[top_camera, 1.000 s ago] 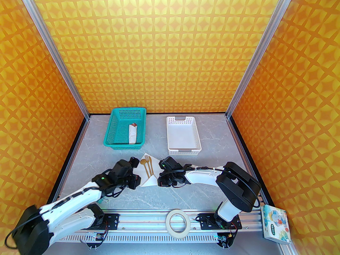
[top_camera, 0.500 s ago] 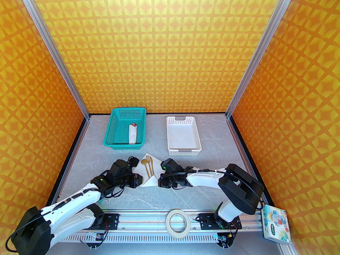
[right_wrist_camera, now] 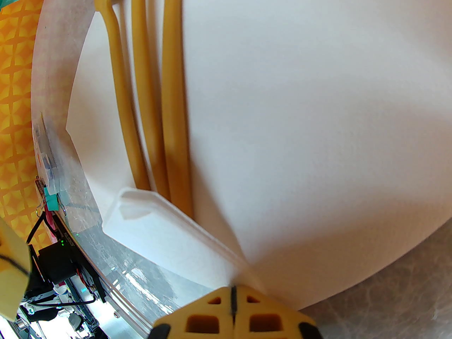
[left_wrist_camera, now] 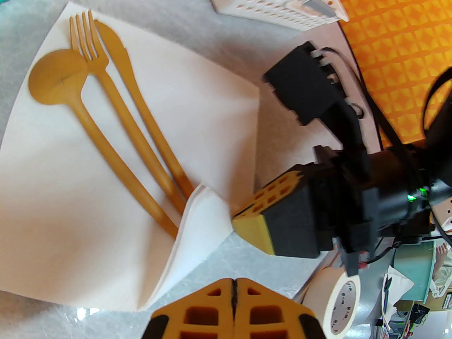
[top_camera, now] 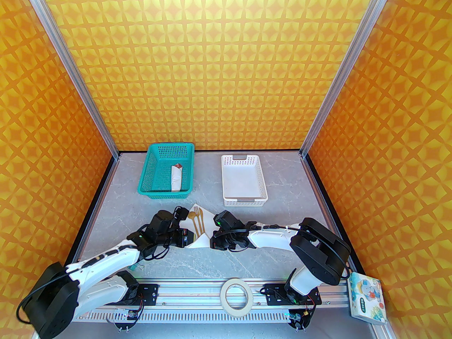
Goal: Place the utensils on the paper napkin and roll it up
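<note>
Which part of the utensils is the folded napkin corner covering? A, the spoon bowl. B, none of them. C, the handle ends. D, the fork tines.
C: in the left wrist view the napkin has its folded corner lying over the handle ends of the utensils, whose heads lie bare.
</note>
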